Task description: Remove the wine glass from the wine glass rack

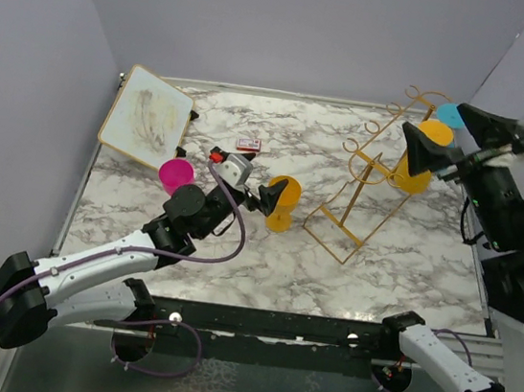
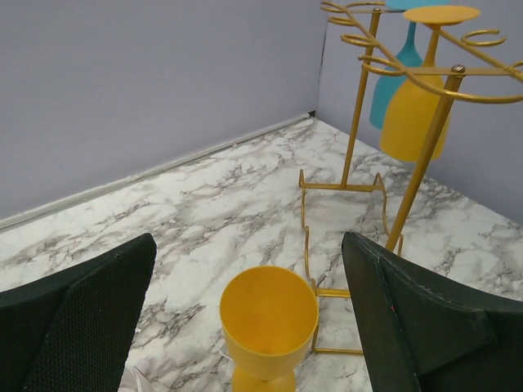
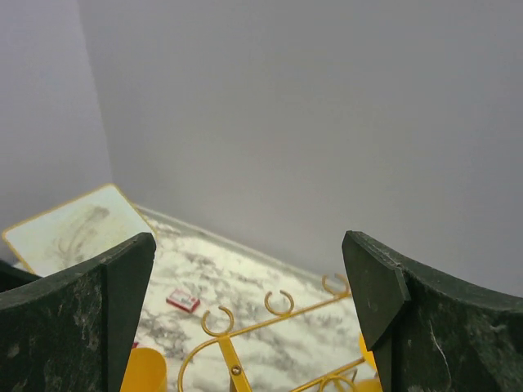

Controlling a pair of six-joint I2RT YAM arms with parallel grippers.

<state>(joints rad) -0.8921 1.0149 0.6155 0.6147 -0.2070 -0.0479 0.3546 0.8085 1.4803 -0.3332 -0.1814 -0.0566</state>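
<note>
a: where's the wine glass that has to come off?

b: a hanging yellow wine glass (image 2: 413, 118) is bowl-down on the gold wine glass rack (image 2: 418, 178), its foot caught in a loop hook near the top. a teal wine glass (image 2: 395, 77) hangs the same way just behind it. the rack stands toward the right edge of the desk (image 1: 406, 273), about midway from near to far.

a: why upside down?

b: the hook only carries the foot, so the stem drops through the gap and the bowl dangles. my guess is it must slide out along the hook's open side. a straight pull down would drag the light wire frame along.

a: and the right jaws?

b: spread as wide as they go, with nothing between them. they hover high over the rack's top loops, close to that hanging glass. from the wrist view i can't tell whether they line up with its stem.

a: the left side?

b: the left jaws are fully apart too. they hover above and in back of an upright yellow wine glass (image 2: 268, 318), gripping nothing. that glass stands on its own foot near the middle of the desk, just short of the rack's base, so i'd judge it as one that is off the rack. a pink glass (image 1: 176, 175) stands upright toward the left edge.

a: any risk?

b: the open left jaws are close to that free glass, and a careless sweep could tip it.
</note>
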